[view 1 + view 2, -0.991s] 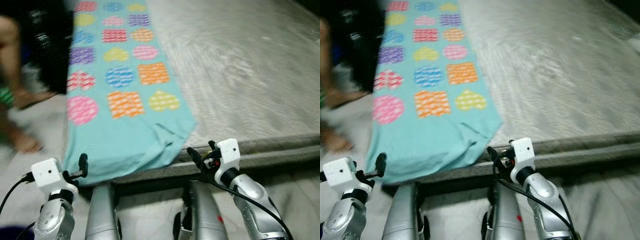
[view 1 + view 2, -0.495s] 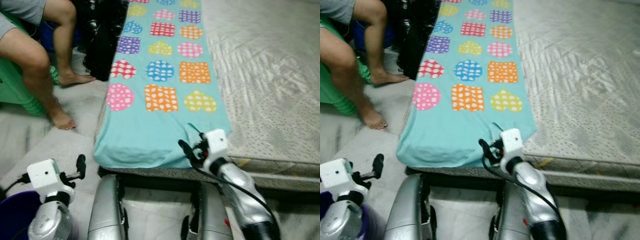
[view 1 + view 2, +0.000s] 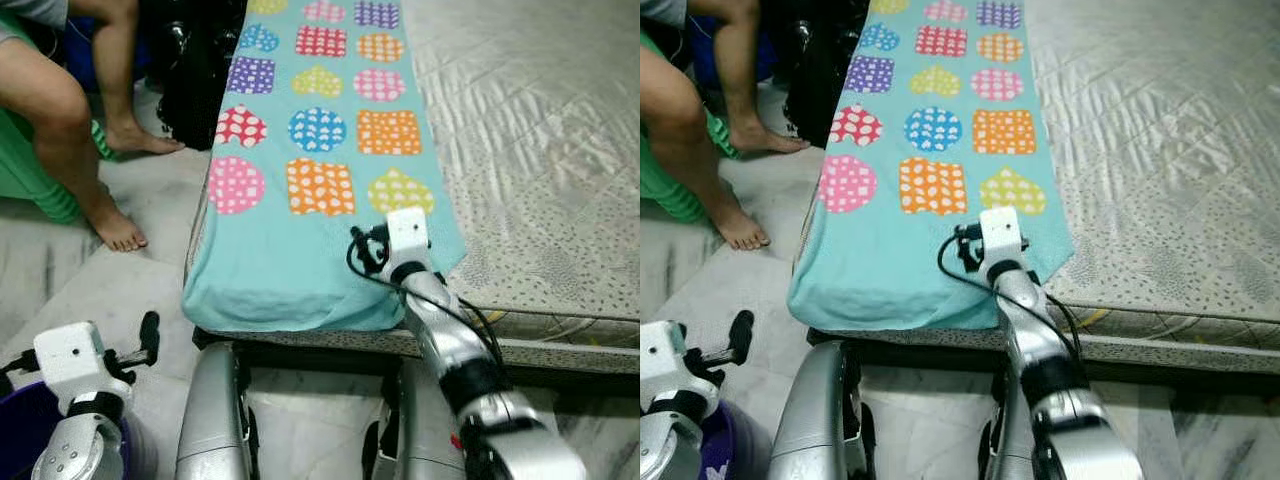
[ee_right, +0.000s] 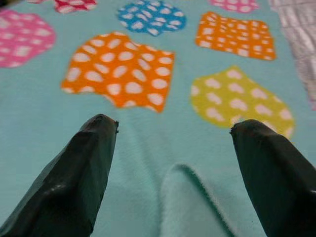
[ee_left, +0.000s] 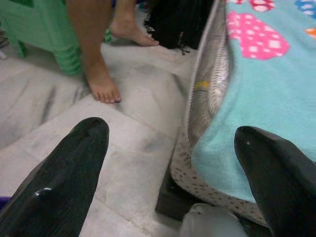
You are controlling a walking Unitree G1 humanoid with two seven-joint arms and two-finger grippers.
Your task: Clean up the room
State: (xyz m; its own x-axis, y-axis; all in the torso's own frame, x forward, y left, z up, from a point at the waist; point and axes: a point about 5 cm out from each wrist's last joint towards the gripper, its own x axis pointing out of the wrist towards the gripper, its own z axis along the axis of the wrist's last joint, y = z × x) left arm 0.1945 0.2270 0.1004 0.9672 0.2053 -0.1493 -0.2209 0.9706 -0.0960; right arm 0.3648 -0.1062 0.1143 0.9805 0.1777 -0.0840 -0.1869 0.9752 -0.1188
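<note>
right now the right end effector (image 3: 368, 250) is hovering wide open, holding nothing, over the blanket (image 3: 300, 250) at the bed's (image 3: 540, 180) corner (a shallow pinch risks slipping off that fold (image 4: 190, 197)).

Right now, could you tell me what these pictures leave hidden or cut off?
- Blanket: its far end is cut off by the top edge of both eye views.
- Person's leg: the body is cut off at the top-left corner.
- Right gripper: in the eye views its fingers hide behind its own wrist.
- Purple bin: mostly hidden by the left gripper.
</note>
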